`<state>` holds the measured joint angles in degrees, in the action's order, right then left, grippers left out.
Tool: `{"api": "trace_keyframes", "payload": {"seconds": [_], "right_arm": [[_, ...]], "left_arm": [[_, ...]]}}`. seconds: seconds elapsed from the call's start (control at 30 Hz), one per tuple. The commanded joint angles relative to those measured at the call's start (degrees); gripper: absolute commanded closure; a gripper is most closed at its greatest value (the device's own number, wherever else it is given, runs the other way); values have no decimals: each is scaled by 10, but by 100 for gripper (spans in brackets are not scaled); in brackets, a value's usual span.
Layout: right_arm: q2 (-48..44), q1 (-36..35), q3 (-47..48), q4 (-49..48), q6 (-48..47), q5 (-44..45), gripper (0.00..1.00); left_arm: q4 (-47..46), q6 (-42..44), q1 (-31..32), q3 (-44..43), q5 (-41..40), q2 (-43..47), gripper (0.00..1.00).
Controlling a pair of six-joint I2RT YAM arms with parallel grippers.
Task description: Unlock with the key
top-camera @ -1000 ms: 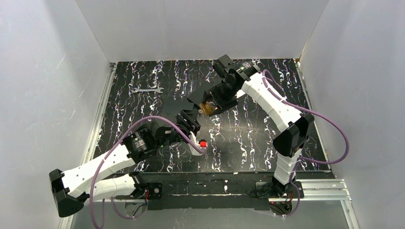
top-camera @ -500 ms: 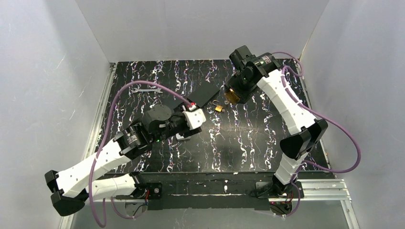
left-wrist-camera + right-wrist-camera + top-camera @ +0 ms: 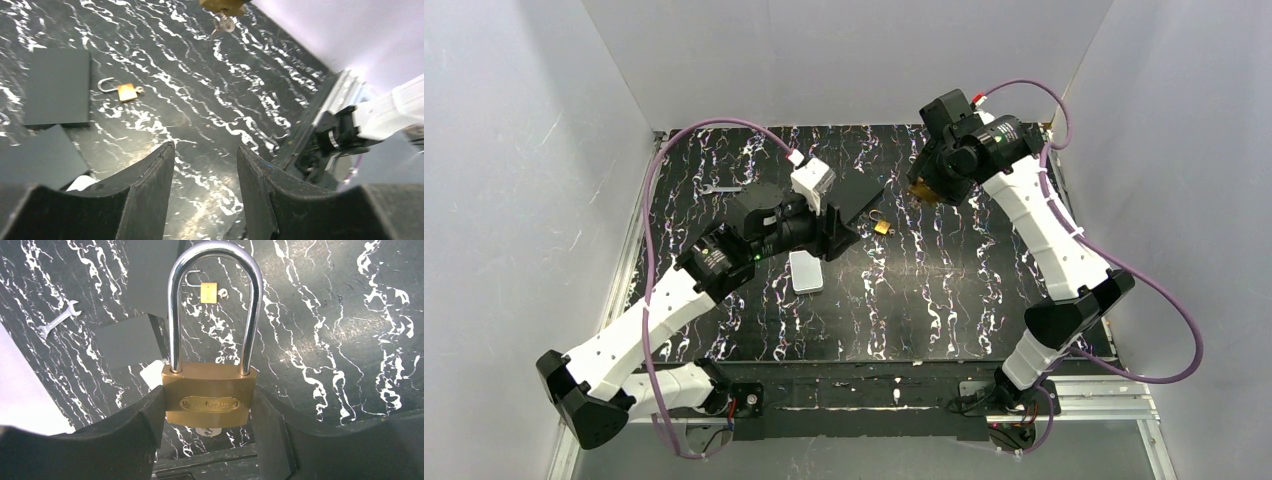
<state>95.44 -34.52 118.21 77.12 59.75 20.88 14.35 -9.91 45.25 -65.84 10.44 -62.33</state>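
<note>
I had the right hand (image 3: 924,186) pinching the padlock (image 3: 209,401) by its body, up off the tabletop (image 3: 944,300) just beyond the small lock (image 3: 126,92), key (image 3: 207,431) stuck in its underside. The left hand (image 3: 205,167) was spread, empty. A skewed grab at the key could twist the padlock loose.

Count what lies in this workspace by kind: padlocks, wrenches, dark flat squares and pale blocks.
Brass padlocks: 2
Wrenches: 1
Dark flat squares: 2
Pale blocks: 1
Total: 6

Lab test booth (white panel walls (image 3: 534,150), black marbled tabletop (image 3: 944,300))
</note>
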Motion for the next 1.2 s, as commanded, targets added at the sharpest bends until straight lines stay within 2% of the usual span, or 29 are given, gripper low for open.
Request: {"api": "trace_keyframes", "payload": {"seconds": [0.0, 0.23, 0.43, 0.67, 0.83, 1.17], "right_arm": [[-16, -3, 9, -64, -16, -12, 99], [-48, -1, -31, -150, -36, -49, 99], [-79, 5, -79, -220, -55, -90, 99], [-76, 10, -72, -228, -67, -127, 99], [-78, 11, -75, -232, -69, -140, 99], [-78, 11, -77, -237, -71, -154, 99]], "left_arm": [[-65, -115, -15, -12, 74, -10, 53], [-134, -206, -34, -7, 103, -41, 55], [-140, -246, -47, -24, 90, -70, 59], [-167, -275, -54, -41, 108, -105, 60], [-175, -291, -56, -43, 72, -116, 61], [-176, -290, -57, -65, 70, -149, 70]]}}
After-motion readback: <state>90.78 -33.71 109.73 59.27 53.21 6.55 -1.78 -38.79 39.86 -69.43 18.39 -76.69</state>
